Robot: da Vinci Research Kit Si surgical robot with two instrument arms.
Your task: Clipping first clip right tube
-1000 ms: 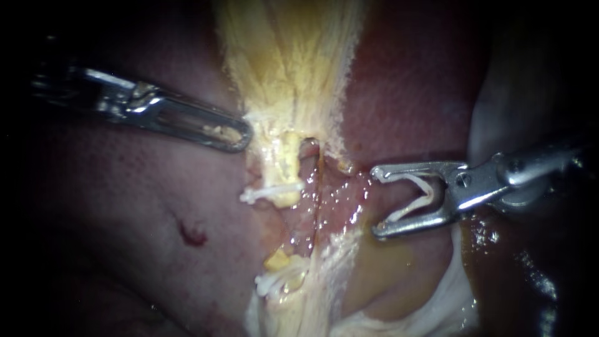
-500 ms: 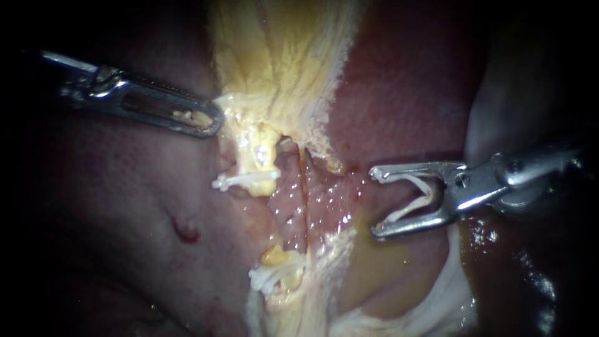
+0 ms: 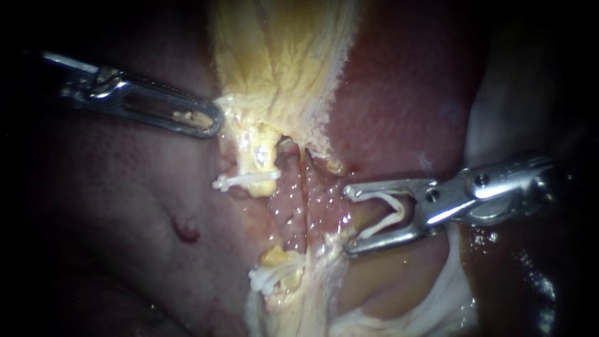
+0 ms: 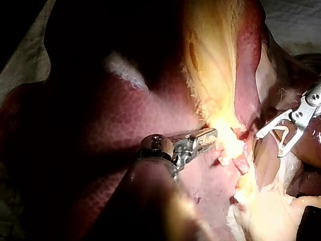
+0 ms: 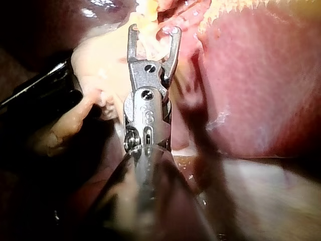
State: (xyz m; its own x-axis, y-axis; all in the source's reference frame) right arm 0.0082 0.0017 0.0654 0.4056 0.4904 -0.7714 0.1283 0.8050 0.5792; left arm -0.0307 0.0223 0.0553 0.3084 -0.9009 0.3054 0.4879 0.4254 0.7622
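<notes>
- The right tube (image 3: 288,193) is a wet, pinkish band. It runs up and down just left of the frame's centre in the endoscope view, with a thin brown strand along its right edge.
- Close against its left side lies the yellow left tube (image 3: 259,163), crossed by a closed white clip (image 3: 240,181).
- The hand of your right instrument (image 3: 347,219) sits at centre-right of the frame, just to the right of the right tube. Its tips point at the tube but stand apart from it, so the tube lies ahead of the tips, outside the jaws.
- That hand is spread wide. An open clip (image 3: 388,214), white and V-shaped, is seated between the jaws with one leg against each.
- In the right wrist view, wet pink tissue lies just ahead of those tips.
- The hand of your left instrument (image 3: 203,118), at upper left, is closed. It seems to pinch the pale lower edge of the gallbladder (image 3: 281,56), though the contact is dim.
- Red liver (image 3: 399,106) fills the upper right.
</notes>
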